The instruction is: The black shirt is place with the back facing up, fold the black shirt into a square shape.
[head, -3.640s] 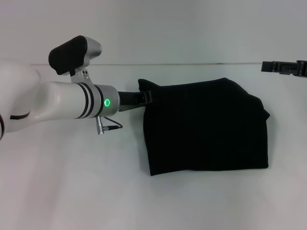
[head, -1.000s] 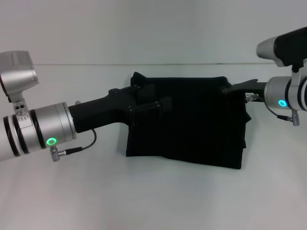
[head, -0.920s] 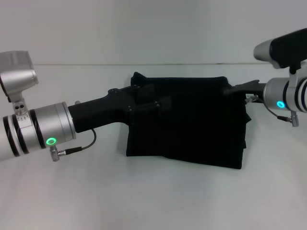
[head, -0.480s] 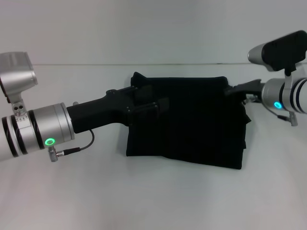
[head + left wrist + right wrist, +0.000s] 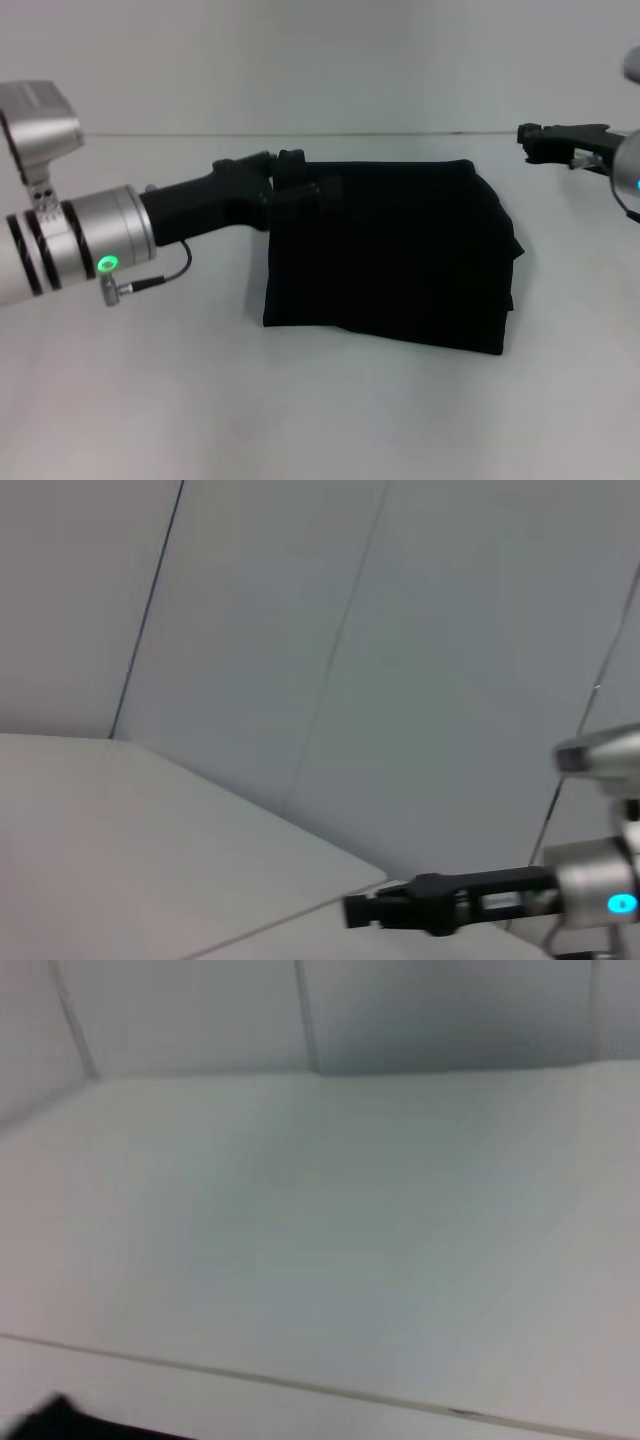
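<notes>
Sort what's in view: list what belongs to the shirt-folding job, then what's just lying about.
Belongs to the job:
- black shirt, folded into a rough rectangle
- left tool, at the shirt's far left corner
- right tool, off the shirt, to its right

Just lying about:
- nothing but the white table itself

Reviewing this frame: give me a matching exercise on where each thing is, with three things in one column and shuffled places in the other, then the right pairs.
Things:
1. black shirt
2. left gripper
3. right gripper

Places:
A. in the air beyond the shirt's far right corner, apart from the cloth
B. at the shirt's far left corner
C. folded into a rough rectangle, lying on the white table

Pairs: 1-C, 2-B, 3-A
</notes>
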You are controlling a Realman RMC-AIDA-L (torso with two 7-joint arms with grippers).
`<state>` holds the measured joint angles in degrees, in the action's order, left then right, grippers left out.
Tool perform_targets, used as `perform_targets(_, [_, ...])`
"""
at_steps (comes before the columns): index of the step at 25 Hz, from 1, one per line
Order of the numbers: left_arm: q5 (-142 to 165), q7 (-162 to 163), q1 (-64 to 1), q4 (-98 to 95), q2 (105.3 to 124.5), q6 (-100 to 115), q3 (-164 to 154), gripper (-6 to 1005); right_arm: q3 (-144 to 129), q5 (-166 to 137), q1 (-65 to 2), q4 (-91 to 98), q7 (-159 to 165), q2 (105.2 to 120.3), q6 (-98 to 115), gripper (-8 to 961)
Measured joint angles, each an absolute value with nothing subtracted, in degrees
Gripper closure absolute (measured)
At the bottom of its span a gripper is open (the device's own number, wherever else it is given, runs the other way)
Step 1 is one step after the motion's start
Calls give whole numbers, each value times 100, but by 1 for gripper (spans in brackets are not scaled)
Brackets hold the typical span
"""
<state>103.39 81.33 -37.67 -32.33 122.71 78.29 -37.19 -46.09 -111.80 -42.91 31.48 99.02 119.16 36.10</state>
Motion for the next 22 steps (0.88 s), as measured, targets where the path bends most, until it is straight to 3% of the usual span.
perform_targets(3, [10389,8135,-3895,-3224,12233,7648,-3905,261,-4605,-10775,-3977,3398,9593,11817,4641,951])
perform_targets(12, [11375,8099,-4326,-3500,12104,7230,-4462,253,-4648,-11120,-3554,3767,9125,11453,7023,627])
perform_targets(20, [12439,8470,-4261,-4310,12100,7429,-4483,264,-4601,-11732,-3468,4402,9275,11411,7765,292])
perform_targets(22, [12579,8585,-4223,-4465,12101,7429,-4477,264,-4600,-11908,-3497,4527,9438,11410,7756,276])
